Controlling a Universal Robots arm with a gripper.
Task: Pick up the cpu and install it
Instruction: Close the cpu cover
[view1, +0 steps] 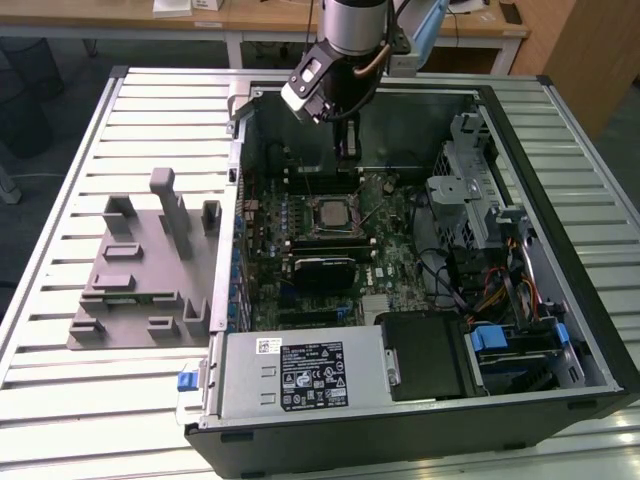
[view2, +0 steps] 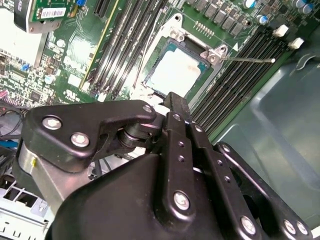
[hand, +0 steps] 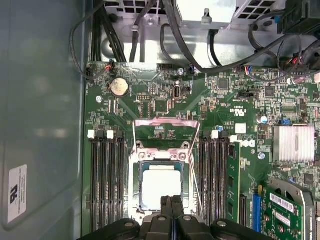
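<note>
The cpu, a small square chip with a silvery top, lies flat in its socket on the green motherboard inside the open computer case. The socket's metal retaining frame stands swung open, and its thin lever sticks out to one side. My gripper hangs a short way above the cpu, towards the case's back wall. Its black fingers are pressed together with nothing between them.
Memory slots flank the socket on both sides. A black card lies just in front of the socket, with a power supply nearer the front. A drive cage and cables fill the case's right. A grey fixture stands on the slatted table.
</note>
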